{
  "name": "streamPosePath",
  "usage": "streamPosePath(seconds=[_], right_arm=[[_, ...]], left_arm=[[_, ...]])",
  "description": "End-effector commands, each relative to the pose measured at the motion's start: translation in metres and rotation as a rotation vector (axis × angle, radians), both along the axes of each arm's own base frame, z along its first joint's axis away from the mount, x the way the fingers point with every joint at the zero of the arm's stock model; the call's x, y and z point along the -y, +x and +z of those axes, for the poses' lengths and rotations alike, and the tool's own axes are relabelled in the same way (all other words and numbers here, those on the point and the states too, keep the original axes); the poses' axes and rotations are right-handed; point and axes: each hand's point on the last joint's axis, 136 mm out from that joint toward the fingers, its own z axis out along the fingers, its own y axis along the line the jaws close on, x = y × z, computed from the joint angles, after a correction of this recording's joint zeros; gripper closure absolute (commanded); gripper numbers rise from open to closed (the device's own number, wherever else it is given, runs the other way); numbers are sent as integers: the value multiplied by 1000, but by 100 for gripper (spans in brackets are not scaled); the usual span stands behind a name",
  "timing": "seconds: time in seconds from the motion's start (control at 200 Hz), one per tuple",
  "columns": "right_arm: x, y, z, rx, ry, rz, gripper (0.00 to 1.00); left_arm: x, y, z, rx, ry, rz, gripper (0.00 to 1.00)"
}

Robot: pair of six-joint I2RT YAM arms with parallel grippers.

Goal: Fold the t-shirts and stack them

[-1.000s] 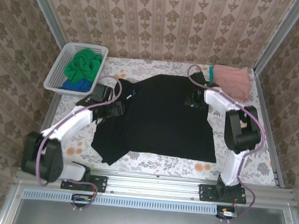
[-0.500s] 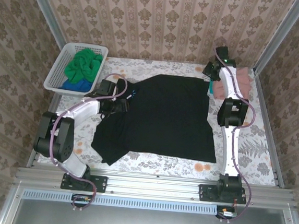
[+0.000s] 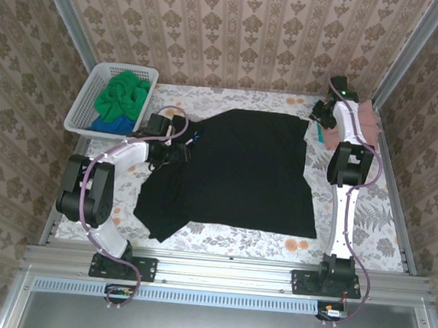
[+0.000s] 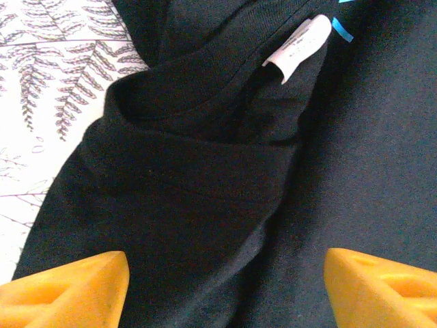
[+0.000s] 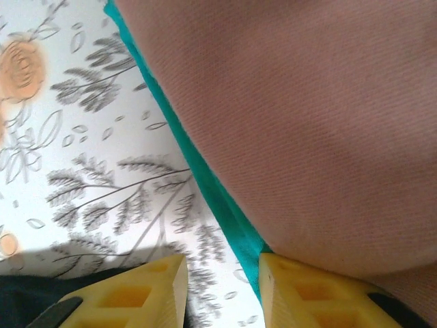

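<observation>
A black t-shirt (image 3: 241, 174) lies spread over the middle of the table. My left gripper (image 3: 175, 151) is at its left shoulder by the collar. In the left wrist view that gripper (image 4: 225, 287) stands open, low over the black fabric, and the collar's white label (image 4: 300, 44) lies ahead. A salmon pink t-shirt (image 5: 307, 123) lies folded on a teal one (image 5: 205, 184) at the back right. My right gripper (image 5: 222, 290) is at their left edge, open by a narrow gap with only tablecloth between. Its right fingertip (image 5: 300, 287) touches the teal edge.
A white lattice basket (image 3: 82, 110) at the back left holds a bright green t-shirt (image 3: 125, 94) and a blue one (image 3: 111, 126). Wallpapered walls close in the floral tablecloth (image 3: 368, 215) on three sides. Both arm bases sit on the rail (image 3: 225, 272) at the near edge.
My right arm has swung from the black shirt's back right corner out to the pink and teal pile, and its jaws have narrowed. My left gripper has edged closer to the collar.
</observation>
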Motion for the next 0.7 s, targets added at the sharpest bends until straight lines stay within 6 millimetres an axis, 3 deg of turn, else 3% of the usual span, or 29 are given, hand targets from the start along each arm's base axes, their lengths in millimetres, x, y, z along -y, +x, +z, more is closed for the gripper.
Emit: streamPosePath(seconds=[0.0,0.145,0.26,0.345,0.4,0.595,0.695], right_arm=[[10,-18,30,-24,-48,-21,66],[-20,-30,87,62,-117,49,61],[-73,-57,104,125,-141,143,55],[-110,-76,86,126,-133,188,53],[-128,-78,69,114,-101,215,54],[-135,-57,12,-36,-94,216,59],[-132,-52,-11,-118,-102,196,59]], left_arm=[[6,7,-2,-2,-8,-27,23],[28,-7,-19,-45,-10,-77,26],[53,-24,-31,-73,-28,-128,40],[68,-39,-34,-119,-81,-157,57],[55,-49,-34,-149,-70,-100,66],[-7,-76,-9,-93,-88,36,66],[-24,-81,-1,-91,-63,57,60]])
